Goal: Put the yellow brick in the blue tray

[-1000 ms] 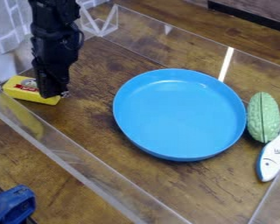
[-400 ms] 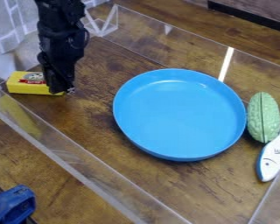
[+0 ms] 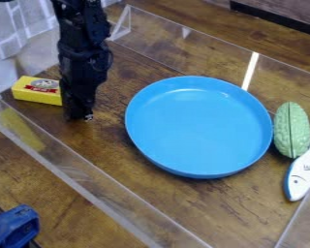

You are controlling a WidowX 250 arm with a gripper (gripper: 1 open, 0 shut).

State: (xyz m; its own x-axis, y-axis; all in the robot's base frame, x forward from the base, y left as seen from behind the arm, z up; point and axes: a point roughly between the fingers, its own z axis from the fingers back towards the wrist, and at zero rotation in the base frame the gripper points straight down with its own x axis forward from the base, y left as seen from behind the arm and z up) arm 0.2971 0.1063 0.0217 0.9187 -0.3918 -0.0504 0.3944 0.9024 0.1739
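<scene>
The yellow brick (image 3: pixel 39 90), with a white-and-red label on top, lies flat on the wooden table at the left. My black gripper (image 3: pixel 81 113) points straight down just right of the brick, its tips at the table. It is shut with nothing between the fingers. The brick is free of it. The blue tray (image 3: pixel 200 126), a large round shallow dish, sits right of the gripper in the middle of the view, with nothing in it.
A green oval object (image 3: pixel 291 129) and a white object (image 3: pixel 301 172) lie right of the tray. A blue plastic thing (image 3: pixel 12 228) shows at the bottom left corner. Clear panels stand on the table.
The gripper has left the brick and shifted right towards the tray, and its fingers have shut empty. The brick now lies slightly farther back, turned a little.
</scene>
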